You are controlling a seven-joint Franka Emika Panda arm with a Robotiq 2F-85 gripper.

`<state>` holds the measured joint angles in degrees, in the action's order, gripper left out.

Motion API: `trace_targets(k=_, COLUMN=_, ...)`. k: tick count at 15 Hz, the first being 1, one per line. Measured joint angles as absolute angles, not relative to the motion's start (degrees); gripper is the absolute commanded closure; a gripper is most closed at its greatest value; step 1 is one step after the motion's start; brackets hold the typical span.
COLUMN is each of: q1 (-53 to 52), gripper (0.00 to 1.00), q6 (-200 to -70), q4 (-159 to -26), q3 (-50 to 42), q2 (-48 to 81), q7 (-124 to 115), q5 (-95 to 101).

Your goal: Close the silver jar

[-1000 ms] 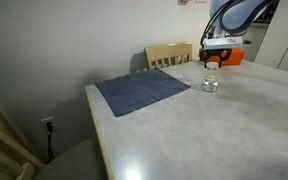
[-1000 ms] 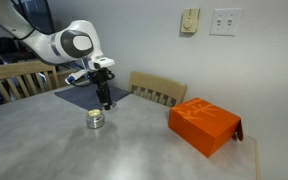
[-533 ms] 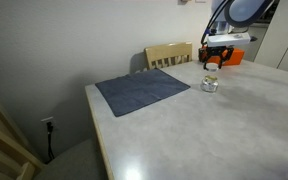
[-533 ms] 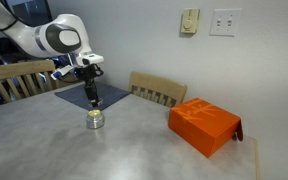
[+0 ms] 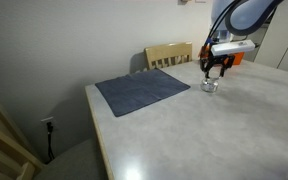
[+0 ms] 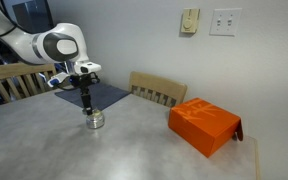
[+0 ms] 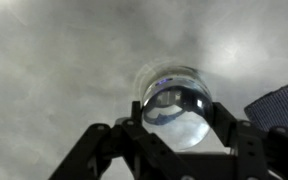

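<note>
The silver jar (image 5: pixel 210 87) (image 6: pixel 95 121) stands on the grey table, small, round and shiny. My gripper (image 5: pixel 214 71) (image 6: pixel 86 106) hangs just above it, fingers pointing down. In the wrist view the gripper (image 7: pixel 182 120) is shut on a round shiny lid (image 7: pixel 180 118), one finger on each side of it. The jar's rim (image 7: pixel 162 74) shows right behind the lid, a little off to one side. I cannot tell whether the lid touches the jar.
An orange rectangular box (image 6: pixel 205 124) (image 5: pixel 230 57) lies on the table beyond the jar. A dark blue cloth mat (image 5: pixel 142 90) (image 6: pixel 94 95) lies flat near a wooden chair (image 5: pixel 169 54) (image 6: pixel 158 89). The table edge (image 5: pixel 96 130) runs close to the wall.
My gripper has moved a little sideways above the silver jar and has come down slightly, still holding the lid. The jar and the box have not moved.
</note>
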<state>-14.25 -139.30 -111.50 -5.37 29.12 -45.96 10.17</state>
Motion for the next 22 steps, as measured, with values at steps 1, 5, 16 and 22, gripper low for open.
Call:
trace_targets(k=1, q1=-14.11, gripper=0.56, q6=-139.35, q4=-111.51, q3=-5.36, q2=29.12, q7=-44.94, q5=10.18)
trace_targets(k=5, q1=-11.51, gripper=0.56, q6=-140.46, q4=-111.51, q3=-3.48, q2=29.12, q7=-35.36, q5=7.22)
trace_targets(k=16, q1=-5.94, gripper=0.56, q6=-140.81, q4=-111.54, q3=0.03, q2=29.26, q7=-15.76, q5=-2.22)
trace_targets(k=22, q1=-5.02, gripper=0.56, q6=-140.86, q4=-109.26, q3=0.15, q2=31.89, q7=-10.37, q5=-2.57)
